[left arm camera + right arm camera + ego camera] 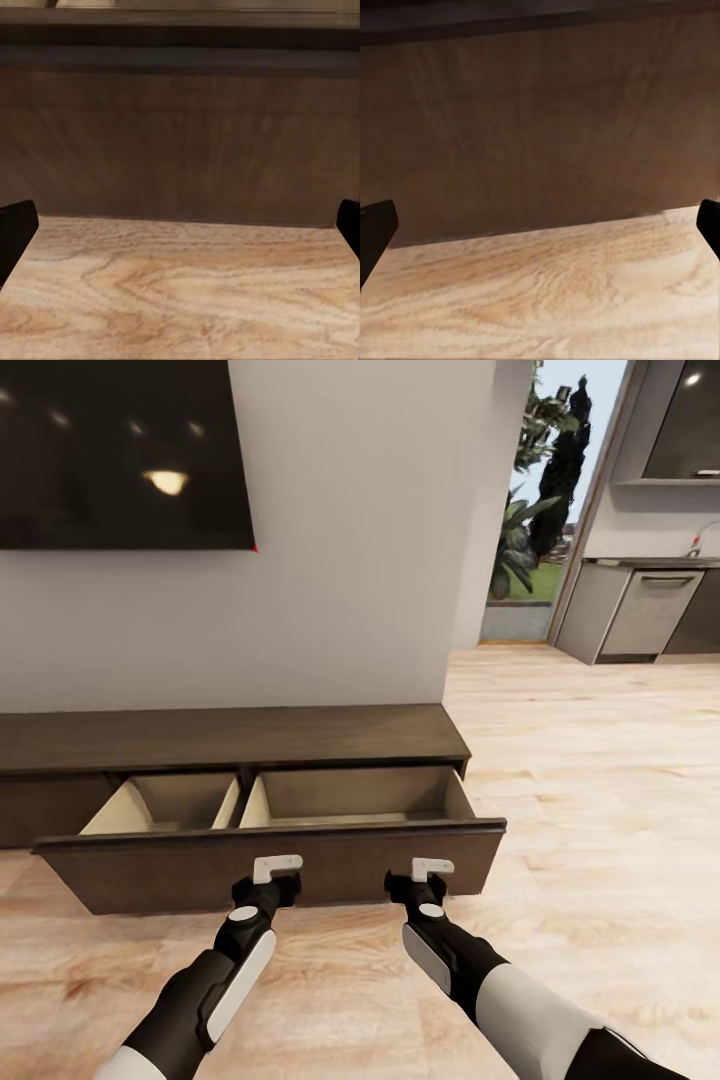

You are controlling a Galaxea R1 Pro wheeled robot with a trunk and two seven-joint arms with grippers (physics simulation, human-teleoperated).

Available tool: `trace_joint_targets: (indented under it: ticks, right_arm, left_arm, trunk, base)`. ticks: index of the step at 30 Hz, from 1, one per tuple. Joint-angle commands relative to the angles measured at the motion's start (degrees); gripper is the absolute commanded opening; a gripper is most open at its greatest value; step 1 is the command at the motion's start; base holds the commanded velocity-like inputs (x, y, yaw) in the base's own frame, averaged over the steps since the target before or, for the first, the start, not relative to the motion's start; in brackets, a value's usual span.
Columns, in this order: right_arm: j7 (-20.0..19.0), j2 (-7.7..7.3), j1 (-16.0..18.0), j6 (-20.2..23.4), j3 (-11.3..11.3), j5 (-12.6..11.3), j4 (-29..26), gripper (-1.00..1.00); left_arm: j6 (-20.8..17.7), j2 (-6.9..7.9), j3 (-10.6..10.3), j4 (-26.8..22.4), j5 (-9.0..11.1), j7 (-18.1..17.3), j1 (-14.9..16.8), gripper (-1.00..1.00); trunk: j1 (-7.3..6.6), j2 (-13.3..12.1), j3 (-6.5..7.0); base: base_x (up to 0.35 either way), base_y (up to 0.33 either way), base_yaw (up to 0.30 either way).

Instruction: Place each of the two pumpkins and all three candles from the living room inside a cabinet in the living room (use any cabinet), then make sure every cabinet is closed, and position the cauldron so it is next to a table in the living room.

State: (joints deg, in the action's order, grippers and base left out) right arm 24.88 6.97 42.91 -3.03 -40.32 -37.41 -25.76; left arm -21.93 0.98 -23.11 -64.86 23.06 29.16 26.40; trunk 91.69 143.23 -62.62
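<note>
**Inspector:** Report both hands.

**Operator:** My left hand [277, 872] and right hand [430, 874] sit low, side by side, each just short of the front panel of the pulled-out drawer [280, 860]. Both have fingers spread wide and hold nothing; in the wrist views the dark fingertips [15, 229] stand at the frame edges with bare floor [180, 292] between.

**Inspector:** Where is the cabinet relative to them?

**Operator:** The cabinet [230, 735] lies straight ahead against the wall [350, 560], long axis running left to right across my reach. Its drawer stands open, both compartments bare. Each hand is about equally near the panel; I judge a level push forward would shut it.

**Inspector:** Pumpkins, candles?

**Operator:** I cannot place them from here.
</note>
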Motion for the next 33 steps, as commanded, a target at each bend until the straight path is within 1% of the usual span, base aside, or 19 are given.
trace_joint_targets:
  ticks: [1, 17, 31, 33]
  right_arm:
    - [0.34, -0.03, 0.07, -0.31, -0.46, -0.6, 0.01, 1.0]
    - [0.34, -0.03, 0.07, -0.31, -0.46, -0.56, 0.0, 1.0]
    - [0.34, -0.03, 0.07, -0.31, -0.46, -0.56, -0.04, 1.0]
    - [0.34, -0.03, 0.07, -0.31, -0.46, -0.56, -0.06, 1.0]
  left_arm:
    - [-0.13, 0.07, -0.23, -0.09, 0.52, 0.55, 0.05, 1.0]
    - [-0.12, 0.08, -0.36, -0.18, 0.67, 0.55, 0.05, 1.0]
    - [-0.13, 0.07, -0.4, -0.11, 0.62, 0.53, 0.05, 1.0]
    - [-0.13, 0.07, -0.43, -0.11, 0.65, 0.54, 0.05, 1.0]
  trunk:
    - [0.01, 0.02, -0.05]
    - [0.01, 0.02, -0.05]
    - [0.37, 0.21, -3.16]
    - [0.37, 0.21, -3.16]
  base:
    - [0.148, 0.0, 0.0]
    - [0.021, 0.0, 0.0]
    - [0.0, 0.0, 0.0]
    - [0.0, 0.0, 0.0]
